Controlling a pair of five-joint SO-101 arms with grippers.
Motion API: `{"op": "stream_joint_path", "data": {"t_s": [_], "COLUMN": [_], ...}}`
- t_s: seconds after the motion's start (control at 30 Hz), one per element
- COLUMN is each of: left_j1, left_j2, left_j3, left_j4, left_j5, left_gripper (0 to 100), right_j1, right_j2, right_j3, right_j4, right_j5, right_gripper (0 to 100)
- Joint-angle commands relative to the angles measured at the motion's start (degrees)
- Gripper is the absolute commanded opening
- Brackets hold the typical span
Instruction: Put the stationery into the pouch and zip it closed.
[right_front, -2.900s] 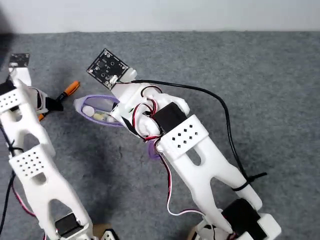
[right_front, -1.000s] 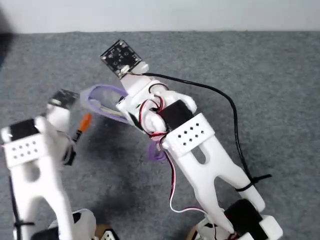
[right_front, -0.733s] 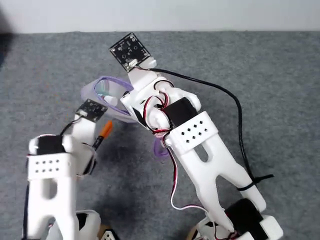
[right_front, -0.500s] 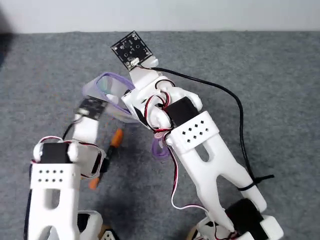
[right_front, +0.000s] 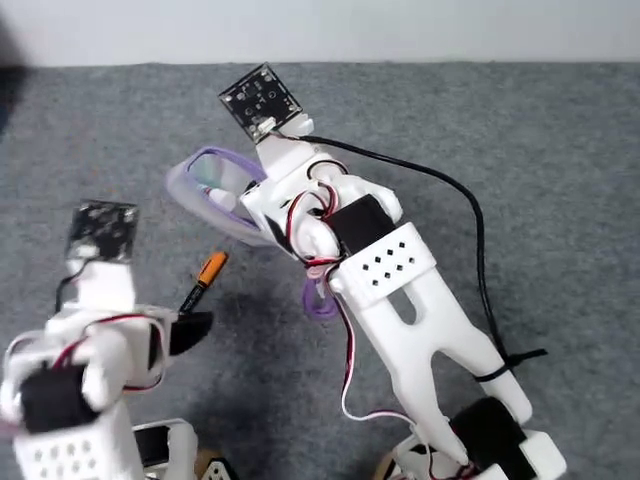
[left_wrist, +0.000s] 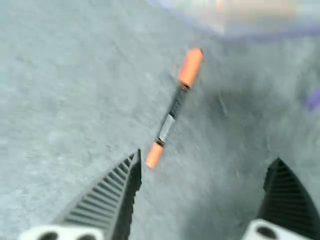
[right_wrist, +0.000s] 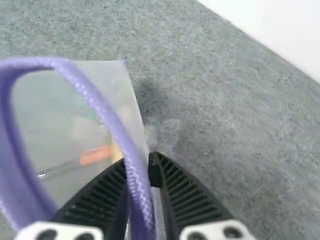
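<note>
L arm sits low at approx 7 o'clock in the high view, w/ its cam board on top. L gripper has its fingers released and spread wide, nothing btwn them, above the grey worktop.

Pen, w/ an orange cap and a dark barrel, lies flat on the worktop ahead of the L gripper, outside the pouch. In the high view it runs 1 o'clock to 7 o'clock, cap end twd 1. In the L wrist view its orange tail end is just beside one fingertip and well apart from the other.

Pouch is clear w/ a purple zip rim. It sits at approx 12 o'clock of the pen, near it but apart, w/ its mouth open. An orange item shows thru the clear wall, and the rest inside is too blurred to tell.

R gripper has its fingers clenched on the pouch's purple rim, one finger each side of the zip edge. R arm runs from approx 5 o'clock up to the pouch. A purple loop pokes out under it; can't tell what part that is. A black cable trails along the arm's far side.
</note>
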Motion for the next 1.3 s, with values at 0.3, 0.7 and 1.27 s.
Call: {"op": "stream_joint_path", "data": {"t_s": [0.3, 0.7, 1.27], "left_j1": [-8.3, -8.5, -8.2], "left_j2": [-5.0, -1.8, 15.5], "left_j3": [-13.8, -8.0, -2.8], "left_j4": [-2.9, -11.0, -20.5], "left_j5": [9.4, 11.7, 5.6], "left_gripper": [37, 37, 5], "right_j1": [-9.2, -13.1, -11.9], "right_j2": [-3.2, -3.7, -10.9], "right_j3": [-1.8, -1.8, -2.5], "right_j4": [1.6, 1.7, 3.6], "right_j5": [0.0, 0.1, -0.4], "right_gripper": [0.8, 0.8, 3.1]}}
